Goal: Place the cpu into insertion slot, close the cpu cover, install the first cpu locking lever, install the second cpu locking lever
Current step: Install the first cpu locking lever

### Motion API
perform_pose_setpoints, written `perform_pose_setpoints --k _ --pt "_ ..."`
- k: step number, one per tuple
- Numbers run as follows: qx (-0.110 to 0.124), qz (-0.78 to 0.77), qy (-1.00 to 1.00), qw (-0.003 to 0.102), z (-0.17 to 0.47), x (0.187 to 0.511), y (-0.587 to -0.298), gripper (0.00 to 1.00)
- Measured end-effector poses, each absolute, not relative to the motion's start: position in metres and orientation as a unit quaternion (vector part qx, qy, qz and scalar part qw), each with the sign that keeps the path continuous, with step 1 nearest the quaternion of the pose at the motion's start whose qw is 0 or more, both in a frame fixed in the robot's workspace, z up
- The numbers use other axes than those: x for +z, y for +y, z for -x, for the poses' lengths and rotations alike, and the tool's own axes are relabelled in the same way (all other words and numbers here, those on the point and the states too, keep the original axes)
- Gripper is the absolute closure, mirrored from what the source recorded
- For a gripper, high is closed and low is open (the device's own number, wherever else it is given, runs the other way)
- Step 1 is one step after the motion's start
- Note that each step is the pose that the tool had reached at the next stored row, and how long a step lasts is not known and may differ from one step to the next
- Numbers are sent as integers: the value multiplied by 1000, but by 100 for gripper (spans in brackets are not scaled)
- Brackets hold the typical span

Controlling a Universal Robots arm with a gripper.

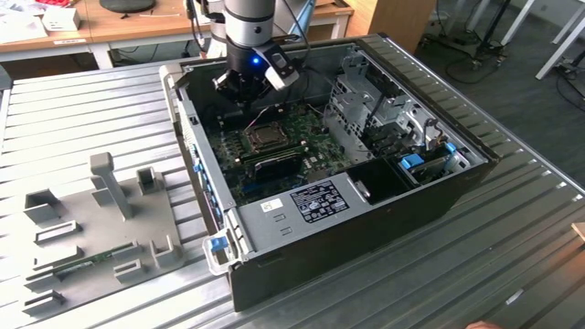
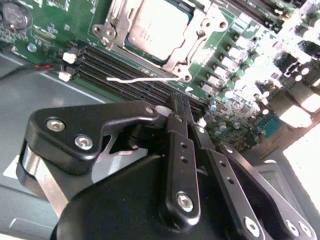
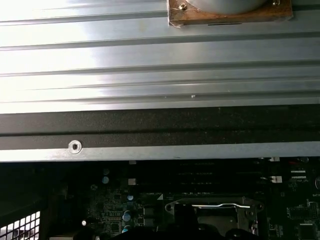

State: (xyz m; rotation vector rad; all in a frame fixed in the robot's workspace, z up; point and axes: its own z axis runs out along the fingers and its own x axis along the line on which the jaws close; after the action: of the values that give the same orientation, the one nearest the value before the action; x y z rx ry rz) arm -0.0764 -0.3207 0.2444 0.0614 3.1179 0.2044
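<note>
Pincer [image 1: 245, 92] hovers inside case [image 1: 366, 233] on tabletop [image 1: 82, 116]; it is shut and empty. Cpu [image 2: 157, 25] sits in slot [image 1: 265, 137], cover [image 2: 197, 40] over it. Lever [image 2: 140, 79]: judged thin, springy wire; grasp its free end. Memory slots [image 2: 100, 57] crowd it; drive cage [image 1: 366, 103] stands at 3 o'clock of slot in the exterior view.

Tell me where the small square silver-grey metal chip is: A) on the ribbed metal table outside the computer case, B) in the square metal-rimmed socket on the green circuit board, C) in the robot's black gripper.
B: in the second wrist view the small square silver-grey metal chip sits in the square metal-rimmed socket on the green circuit board.
</note>
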Motion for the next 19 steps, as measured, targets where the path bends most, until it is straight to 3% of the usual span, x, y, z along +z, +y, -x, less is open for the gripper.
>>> perform_pose_setpoints --k 19 --pt "66 -20 998 8 59 241 -320 90"
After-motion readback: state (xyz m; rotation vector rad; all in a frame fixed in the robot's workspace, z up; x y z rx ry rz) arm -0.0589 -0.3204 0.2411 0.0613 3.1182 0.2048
